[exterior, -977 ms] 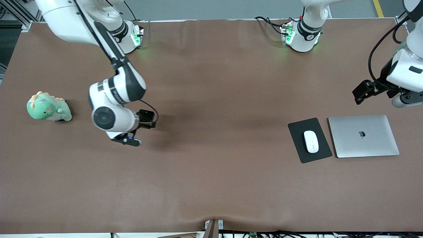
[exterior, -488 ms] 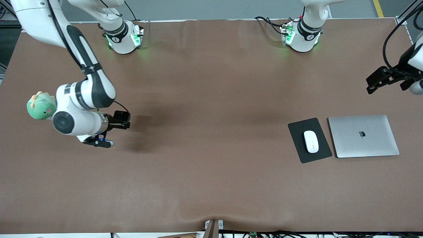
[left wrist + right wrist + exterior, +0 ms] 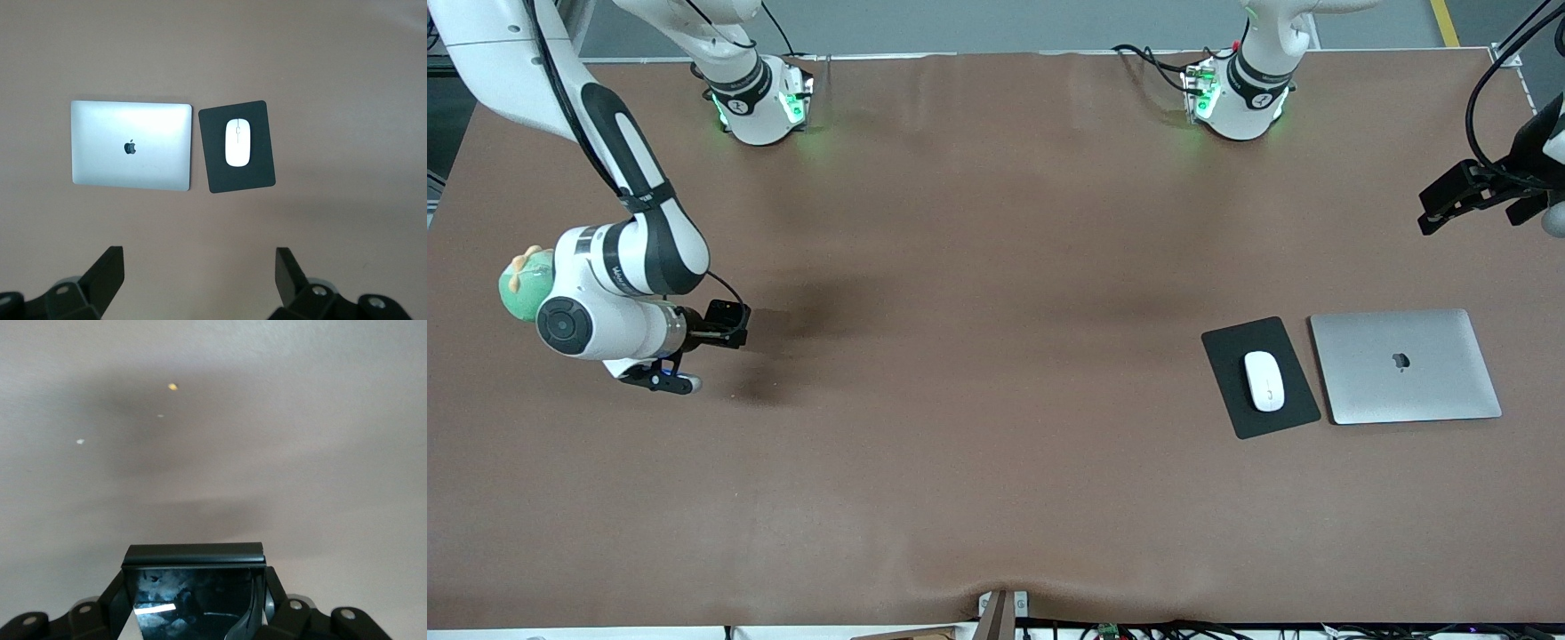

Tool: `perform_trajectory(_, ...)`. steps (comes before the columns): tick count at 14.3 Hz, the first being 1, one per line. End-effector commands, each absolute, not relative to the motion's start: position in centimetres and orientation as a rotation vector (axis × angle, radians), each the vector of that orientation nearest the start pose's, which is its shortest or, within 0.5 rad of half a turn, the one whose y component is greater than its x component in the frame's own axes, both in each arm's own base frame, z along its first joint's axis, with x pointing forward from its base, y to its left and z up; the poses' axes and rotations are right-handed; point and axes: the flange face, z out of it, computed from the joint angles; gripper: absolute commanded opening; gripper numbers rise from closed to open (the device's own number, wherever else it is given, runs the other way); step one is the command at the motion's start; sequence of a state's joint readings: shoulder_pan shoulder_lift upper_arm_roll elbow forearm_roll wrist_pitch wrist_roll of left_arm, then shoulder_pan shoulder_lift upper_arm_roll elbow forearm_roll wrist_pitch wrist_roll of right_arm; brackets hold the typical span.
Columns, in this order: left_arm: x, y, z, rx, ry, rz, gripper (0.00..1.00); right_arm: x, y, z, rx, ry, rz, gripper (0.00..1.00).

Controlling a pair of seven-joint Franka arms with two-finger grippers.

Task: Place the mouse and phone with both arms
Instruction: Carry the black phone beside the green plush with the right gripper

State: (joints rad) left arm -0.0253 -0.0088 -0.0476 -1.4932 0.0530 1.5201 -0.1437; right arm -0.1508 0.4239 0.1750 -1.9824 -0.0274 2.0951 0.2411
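The white mouse lies on a black pad toward the left arm's end of the table; it also shows in the left wrist view. My right gripper is shut on the black phone and holds it over bare table beside a green plush toy. In the right wrist view the glossy phone fills the space between the fingers of the right gripper. My left gripper is open and empty, high over the table's edge at the left arm's end; its spread fingers frame bare table in the left wrist view.
A closed silver laptop lies beside the pad, toward the left arm's end; both show in the left wrist view, laptop and pad. The green plush toy sits partly hidden by the right arm's wrist.
The right arm has carried the phone toward its own end of the table, up beside the plush toy. The left gripper has drawn away from the laptop toward the table's edge.
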Motion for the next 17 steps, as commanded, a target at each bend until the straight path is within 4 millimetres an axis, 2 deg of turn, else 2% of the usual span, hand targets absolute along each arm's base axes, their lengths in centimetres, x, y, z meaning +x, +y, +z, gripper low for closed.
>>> perform_trajectory(1, 54.6, -3.6, 66.0, -3.105, -0.104, -0.061, 1.0, 56.8, -1.7, 23.0, -3.074, 0.255, 0.488, 0.0)
perform_trajectory(2, 54.7, -3.8, 66.0, -3.102, -0.1, -0.061, 1.0, 56.6, -2.6, 22.4, -3.067, 0.235, 0.484, 0.0)
perform_trajectory(5, 55.1, -4.0, 65.7, -3.107, -0.101, -0.068, 1.0, 55.8, -3.2, 20.6, -3.08, 0.155, 0.471, 0.0)
perform_trajectory(7, 55.2, -3.9, 65.4, -3.107, -0.113, -0.059, 1.0, 55.5, -5.1, 19.3, -3.073, 0.077, 0.478, 0.0)
perform_trajectory(8, 55.2, -3.9, 65.5, -3.107, -0.115, -0.061, 1.0, 55.4, -5.2, 19.0, -3.068, 0.063, 0.484, 0.0)
perform_trajectory(14, 55.5, -4.1, 65.4, -3.116, -0.119, -0.086, 1.0, 54.5, -6.7, 16.5, -3.039, 0.107, 0.548, 0.0)
perform_trajectory(15, 55.5, -4.1, 65.4, -3.116, -0.121, -0.088, 1.0, 54.4, -6.7, 16.3, -3.037, 0.107, 0.552, 0.15)
perform_trajectory(16, 55.5, -4.1, 65.4, -3.116, -0.121, -0.088, 1.0, 54.4, -6.4, 16.1, -3.035, 0.101, 0.559, 0.52)
perform_trajectory(17, 55.5, -4.1, 65.5, -3.117, -0.119, -0.091, 1.0, 54.5, -6.2, 16.3, -3.037, 0.097, 0.557, 1.0)
